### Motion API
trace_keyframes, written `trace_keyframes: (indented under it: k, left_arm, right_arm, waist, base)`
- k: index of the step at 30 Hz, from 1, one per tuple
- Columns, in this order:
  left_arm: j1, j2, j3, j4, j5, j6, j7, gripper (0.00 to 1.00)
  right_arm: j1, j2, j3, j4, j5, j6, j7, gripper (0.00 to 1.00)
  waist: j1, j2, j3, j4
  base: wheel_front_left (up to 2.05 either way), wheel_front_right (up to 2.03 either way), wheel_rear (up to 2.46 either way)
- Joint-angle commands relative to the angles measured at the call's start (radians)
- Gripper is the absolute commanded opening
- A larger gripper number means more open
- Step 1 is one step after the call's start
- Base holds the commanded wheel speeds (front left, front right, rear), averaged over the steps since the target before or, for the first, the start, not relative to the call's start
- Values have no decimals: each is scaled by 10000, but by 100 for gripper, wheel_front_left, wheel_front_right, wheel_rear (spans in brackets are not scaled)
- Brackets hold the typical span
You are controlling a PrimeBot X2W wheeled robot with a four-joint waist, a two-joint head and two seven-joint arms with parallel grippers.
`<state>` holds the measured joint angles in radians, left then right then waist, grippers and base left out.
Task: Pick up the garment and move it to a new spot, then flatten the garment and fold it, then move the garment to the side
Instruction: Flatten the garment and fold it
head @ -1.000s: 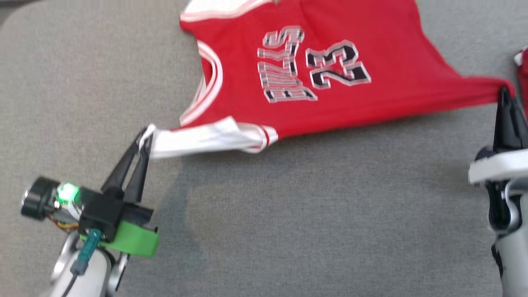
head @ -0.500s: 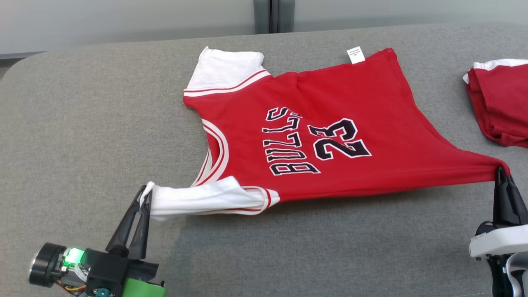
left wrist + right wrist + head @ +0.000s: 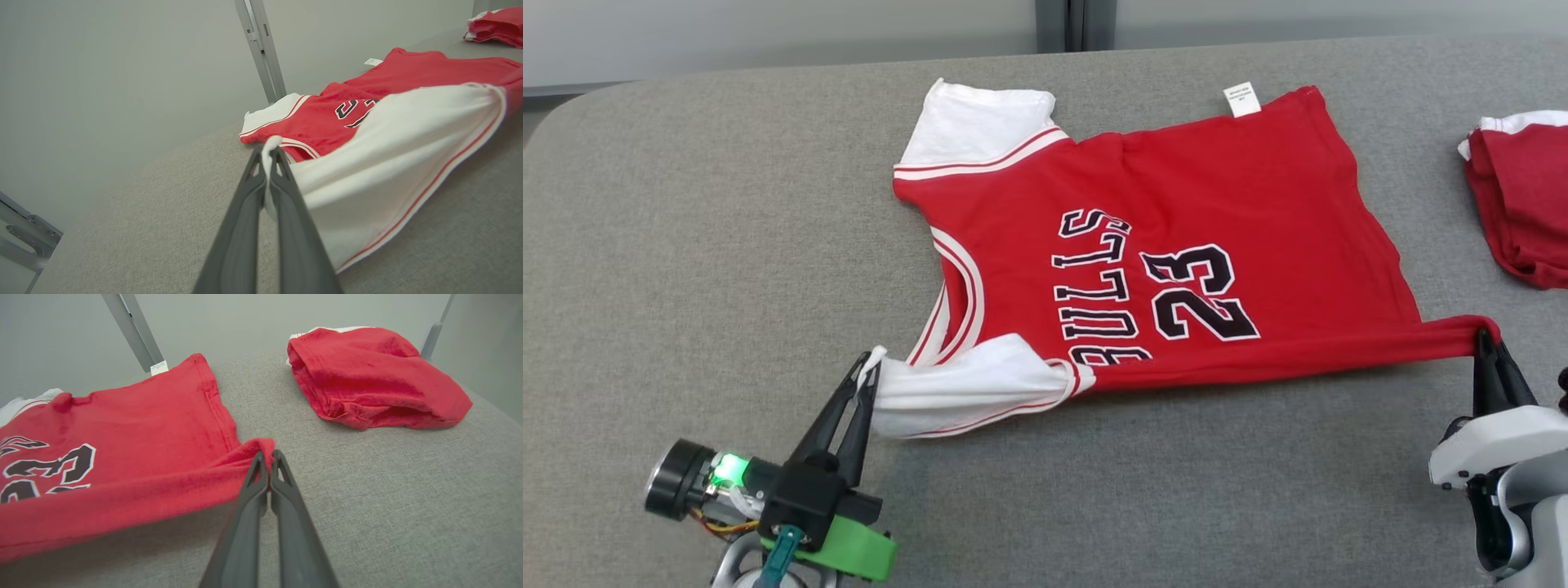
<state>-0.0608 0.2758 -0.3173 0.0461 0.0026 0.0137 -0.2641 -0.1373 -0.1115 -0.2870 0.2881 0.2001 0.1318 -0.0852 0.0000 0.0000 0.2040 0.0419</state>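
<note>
Lit brightly and evenly, softly, from overhead. From the head, renders the weave of the grey tabletop [image 3: 686, 245] and the print of the garment [image 3: 1176, 196] crisply, edge to edge. Throws only faint, soft-edged shadows: a thin dark band under the garment's raised near hem, a paler patch at lower left. Blows out slightly at the small green lamp [image 3: 731, 471]. In the left wrist view, blurs the left fingers [image 3: 237, 237] close to the lens and softens the white sleeve [image 3: 388, 163]; tilts and stretches the metal post [image 3: 261, 53] through the wide lens. In the right wrist view, smears the right fingers [image 3: 245, 531] toward the bottom edge, deepens the shadow beneath the lifted red cloth, shows the folded red pile [image 3: 376, 375] fairly sharp.
</note>
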Motion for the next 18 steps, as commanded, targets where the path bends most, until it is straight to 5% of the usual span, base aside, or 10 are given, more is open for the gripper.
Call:
trace_keyframes:
  k: [1, 18]
  left_arm:
    - [-371, -39, -62, 174, 59, -66, 0, 0]
    - [-3216, -272, -728, 2183, 325, -445, -2, 0]
  right_arm:
    - [-251, 4, -119, 99, -160, -21, 131, 0]
    - [-1868, 221, -455, 757, -938, -19, 605, 0]
  waist:
    - [0, 0, 98, 128]
    - [0, 0, 933, 343]
  base:
    - [0, 0, 0]
    - [0, 0, 0]
